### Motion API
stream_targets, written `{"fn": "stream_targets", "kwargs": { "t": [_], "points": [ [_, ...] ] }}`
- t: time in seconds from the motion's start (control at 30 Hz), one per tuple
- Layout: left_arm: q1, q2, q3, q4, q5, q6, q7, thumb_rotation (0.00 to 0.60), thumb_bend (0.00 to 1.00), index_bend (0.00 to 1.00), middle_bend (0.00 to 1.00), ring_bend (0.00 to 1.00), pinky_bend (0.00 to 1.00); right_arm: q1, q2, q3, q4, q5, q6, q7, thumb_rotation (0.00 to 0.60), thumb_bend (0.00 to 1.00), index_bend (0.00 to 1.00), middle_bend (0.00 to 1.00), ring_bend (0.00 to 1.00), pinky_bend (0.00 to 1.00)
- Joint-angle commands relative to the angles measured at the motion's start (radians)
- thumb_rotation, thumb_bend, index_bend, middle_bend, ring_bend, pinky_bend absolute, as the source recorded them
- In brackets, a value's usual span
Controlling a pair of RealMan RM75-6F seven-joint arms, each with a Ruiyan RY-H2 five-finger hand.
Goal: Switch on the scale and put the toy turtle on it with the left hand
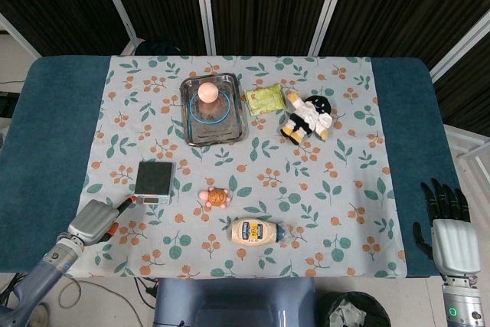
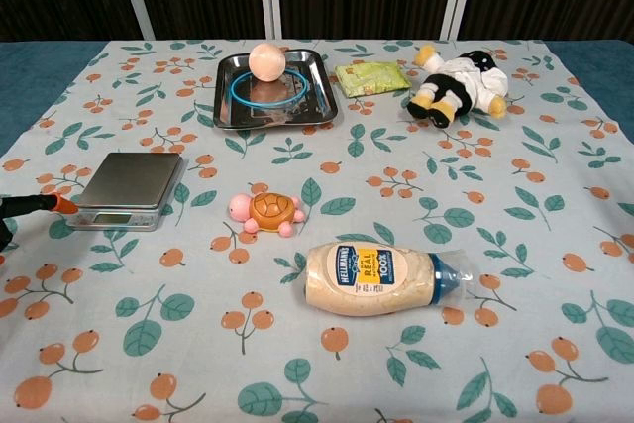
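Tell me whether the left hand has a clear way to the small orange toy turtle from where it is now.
Probably yes. The left hand sits at the table's near-left edge, one finger pointing at the grey scale. The orange toy turtle lies just right of the scale on open cloth; only the scale's front corner is near the path.
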Motion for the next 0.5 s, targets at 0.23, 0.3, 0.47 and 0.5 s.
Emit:
{"fn": "stream_targets", "kwargs": {
  "t": [0.23,0.3,0.47,0.5],
  "points": [
    [-0.003,-0.008,0.001,0.003,-0.014,-0.001,0.013,0.600,0.54,0.10,0.68,0.71,0.71,0.000,0.001,0.002,0.000,0.002,0.000,0.001,0.600,0.53,0.00,0.00,0.01,0.00],
    [-0.003,-0.009,0.002,0.002,-0.014,0.004,0.016,0.600,0.54,0.10,0.68,0.71,0.71,0.000,0.001,0.001,0.000,0.002,-0.001,0.001,0.600,0.53,0.00,0.00,0.01,0.00],
    [-0.004,-0.009,0.005,0.000,-0.013,0.008,0.020,0.600,0.54,0.10,0.68,0.71,0.71,0.001,0.001,0.001,0.000,0.002,-0.001,0.000,0.600,0.53,0.00,0.00,0.01,0.00],
    [-0.004,-0.010,0.006,0.001,-0.014,0.007,0.021,0.600,0.54,0.10,0.68,0.71,0.71,0.001,0.001,0.001,0.000,0.001,0.000,0.000,0.600,0.53,0.00,0.00,0.01,0.00]
  ]
}}
